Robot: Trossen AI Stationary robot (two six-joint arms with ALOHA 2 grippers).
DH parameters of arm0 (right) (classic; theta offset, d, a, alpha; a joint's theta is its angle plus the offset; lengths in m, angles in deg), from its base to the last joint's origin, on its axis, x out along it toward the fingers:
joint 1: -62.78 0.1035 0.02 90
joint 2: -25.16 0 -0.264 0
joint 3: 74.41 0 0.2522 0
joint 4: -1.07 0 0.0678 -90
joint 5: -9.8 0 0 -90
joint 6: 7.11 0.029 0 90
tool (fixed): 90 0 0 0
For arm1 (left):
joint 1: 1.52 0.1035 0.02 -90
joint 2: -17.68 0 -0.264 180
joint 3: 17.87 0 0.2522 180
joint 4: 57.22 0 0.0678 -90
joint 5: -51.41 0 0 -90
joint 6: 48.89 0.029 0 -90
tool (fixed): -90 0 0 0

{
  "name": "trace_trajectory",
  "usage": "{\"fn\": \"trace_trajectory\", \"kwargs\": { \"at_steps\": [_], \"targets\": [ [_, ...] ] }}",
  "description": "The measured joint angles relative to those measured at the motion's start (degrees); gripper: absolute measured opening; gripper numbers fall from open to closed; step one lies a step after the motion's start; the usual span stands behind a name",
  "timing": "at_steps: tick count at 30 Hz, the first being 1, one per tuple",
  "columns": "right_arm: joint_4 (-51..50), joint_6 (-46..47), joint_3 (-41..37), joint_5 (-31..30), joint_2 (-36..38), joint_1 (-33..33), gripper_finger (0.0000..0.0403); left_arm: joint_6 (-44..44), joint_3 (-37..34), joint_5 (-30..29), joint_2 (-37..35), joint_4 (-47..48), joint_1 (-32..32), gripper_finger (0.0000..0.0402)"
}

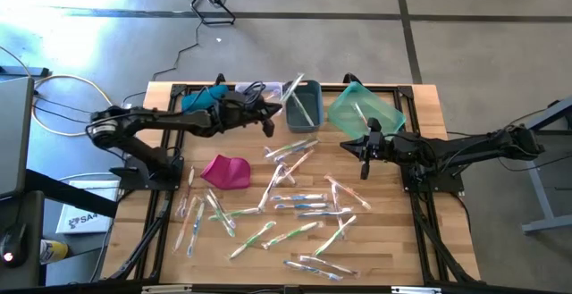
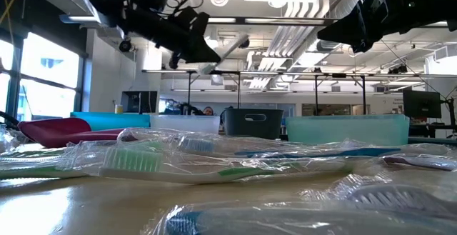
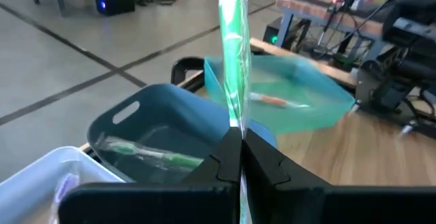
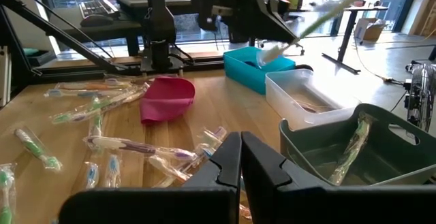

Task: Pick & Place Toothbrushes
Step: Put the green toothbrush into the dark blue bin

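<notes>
One green wrapped toothbrush clamped in left tool; right tool together.

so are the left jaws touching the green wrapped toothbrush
Touching. The left wrist view shows the left gripper shut on the green-handled, clear-wrapped toothbrush, which sticks out from between the closed jaws.

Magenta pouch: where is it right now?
High view: the magenta pouch lies left of centre on the table, below the left gripper, toothbrushes scattered rightward.
</notes>
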Motion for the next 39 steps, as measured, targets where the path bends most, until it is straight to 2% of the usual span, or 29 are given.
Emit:
{"fn": "trace_trajectory", "kwargs": {
  "at_steps": [5, 8, 14, 28, 39],
  "targets": [
    [0.0, 0.0, 0.0, 0.0, 0.0, 0.0, 0.0004, 0.3, 6.2, 1.0, 5.6, 1.8, 0.0, 0.0],
    [0.0, 0.0, 0.0, 0.0, 0.0, 0.0, 0.0004, 1.6, 9.8, -1.2, 8.5, 2.8, 0.7, 0.0],
    [0.0, 0.0, 0.0, 0.0, 0.0, 0.0, 0.0004, -0.3, 13.8, -1.7, 12.7, 2.7, 3.1, 0.0],
    [-0.4, 0.0, 0.0, -0.1, 0.0, 0.0, 0.0004, -6.7, 15.8, 0.1, 23.0, -2.3, 5.8, 0.0],
    [-0.4, 0.0, 0.0, -0.2, 0.0, 0.0, 0.0004, -10.3, 15.8, 0.2, 25.9, -3.7, 5.6, 0.0]
  ]
}}
